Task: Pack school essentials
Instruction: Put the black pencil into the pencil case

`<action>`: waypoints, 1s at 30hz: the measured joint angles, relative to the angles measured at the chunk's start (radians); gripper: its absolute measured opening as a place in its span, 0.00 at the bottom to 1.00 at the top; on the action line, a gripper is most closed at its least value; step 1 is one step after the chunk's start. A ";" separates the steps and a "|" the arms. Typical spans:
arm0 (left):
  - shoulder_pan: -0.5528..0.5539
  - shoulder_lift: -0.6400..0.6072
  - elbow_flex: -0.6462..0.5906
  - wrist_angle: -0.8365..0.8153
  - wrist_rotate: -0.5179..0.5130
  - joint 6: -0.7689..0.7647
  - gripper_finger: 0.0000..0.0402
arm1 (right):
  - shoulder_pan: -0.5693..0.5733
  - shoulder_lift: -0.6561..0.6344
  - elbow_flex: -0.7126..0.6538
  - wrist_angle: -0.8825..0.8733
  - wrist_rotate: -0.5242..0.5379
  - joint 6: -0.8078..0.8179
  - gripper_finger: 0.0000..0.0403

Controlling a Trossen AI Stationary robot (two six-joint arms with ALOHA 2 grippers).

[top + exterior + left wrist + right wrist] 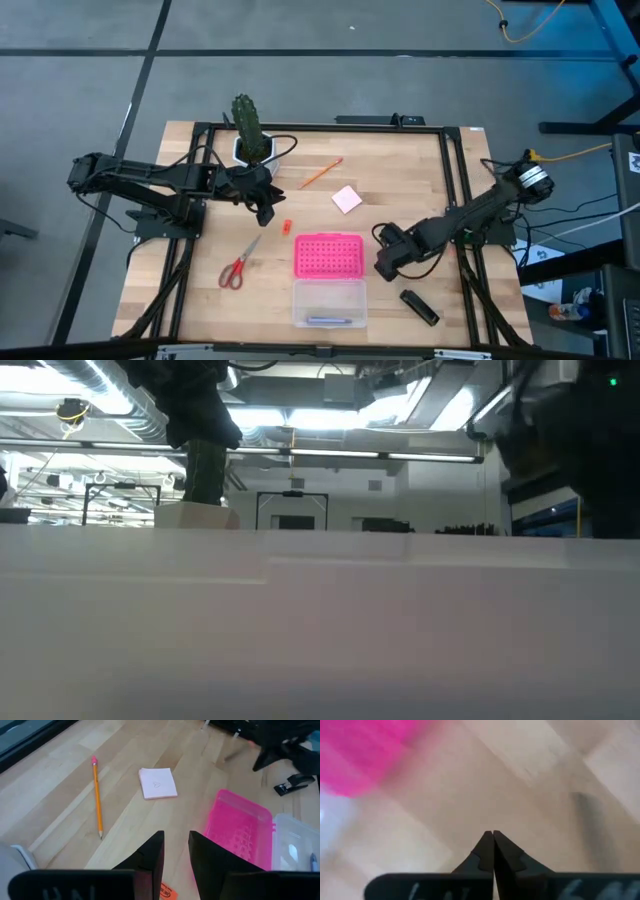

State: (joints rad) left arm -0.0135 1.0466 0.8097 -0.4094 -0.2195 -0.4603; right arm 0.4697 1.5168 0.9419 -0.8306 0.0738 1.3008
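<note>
From above, the left gripper (pixel 265 212) hangs near the cactus (pixel 247 124) toward the table's (pixel 400 160) far edge, just beside the tiny red-orange piece (pixel 285 227); its wrist view shows the fingers (pixel 152 857) slightly parted and holding nothing, with the pencil (pixel 97 796) and pink notepad (pixel 158 783) ahead; the right gripper (pixel 384 268) sits beside the pink lid (pixel 328 255), clenched empty, its tips meeting in its own view; scissors (pixel 238 266) lie toward the near-left corner, the black block (pixel 419 306) near-right; a pen (pixel 333 320) rests inside the clear box (pixel 329 303); the low view shows a pale blurred surface with the room and ceiling lights above it.
</note>
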 joint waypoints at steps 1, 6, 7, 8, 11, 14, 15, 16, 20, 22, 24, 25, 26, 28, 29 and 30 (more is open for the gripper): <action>0.000 0.000 0.000 0.000 0.000 0.000 0.21 | -0.002 -0.017 0.015 -0.006 0.027 -0.001 0.01; 0.000 0.000 0.000 -0.001 0.000 0.000 0.21 | -0.026 -0.079 0.074 -0.110 0.127 -0.003 0.00; 0.000 0.000 0.000 -0.001 0.000 0.000 0.21 | -0.026 -0.088 0.083 -0.140 0.127 -0.001 0.00; 0.000 0.000 0.000 0.000 0.000 0.000 0.21 | -0.027 -0.097 0.094 -0.160 0.127 0.000 0.01; 0.000 0.000 0.000 -0.002 0.000 0.000 0.21 | -0.027 -0.128 0.112 -0.227 0.125 0.040 0.03; 0.000 0.000 0.000 -0.002 0.000 0.000 0.21 | -0.028 -0.175 0.118 -0.307 0.106 0.142 0.03; 0.000 0.000 0.000 -0.002 0.000 0.000 0.21 | -0.027 -0.194 0.118 -0.359 0.098 0.193 0.03; 0.000 0.000 0.000 -0.001 0.000 0.000 0.21 | -0.027 -0.210 0.118 -0.419 0.086 0.248 0.03; 0.000 0.000 0.000 -0.001 0.000 0.000 0.21 | -0.027 -0.256 0.118 -0.689 0.004 0.419 0.03; 0.000 0.000 0.000 -0.001 0.000 0.000 0.21 | -0.026 -0.265 0.118 -0.741 -0.021 0.422 0.04; 0.000 0.000 0.000 -0.001 0.000 0.000 0.21 | -0.027 -0.268 0.118 -0.737 -0.034 0.397 0.06; 0.000 0.000 0.000 -0.001 0.000 0.000 0.21 | -0.027 -0.270 0.118 -0.731 -0.046 0.394 0.07; 0.000 0.000 0.000 -0.001 0.000 0.000 0.21 | -0.027 -0.269 0.118 -0.732 -0.050 0.394 0.09; 0.000 0.000 0.000 -0.001 0.000 -0.001 0.21 | -0.027 -0.269 0.110 -0.722 -0.050 0.393 0.14; 0.000 0.000 0.000 -0.001 0.000 -0.001 0.21 | -0.028 -0.270 0.101 -0.719 -0.050 0.393 0.17; 0.000 0.000 0.000 -0.001 0.000 -0.001 0.21 | -0.029 -0.269 0.092 -0.714 -0.053 0.393 0.20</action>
State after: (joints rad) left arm -0.0135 1.0466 0.8097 -0.4103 -0.2195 -0.4611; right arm 0.4412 1.2476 1.0335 -1.5446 0.0206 1.6939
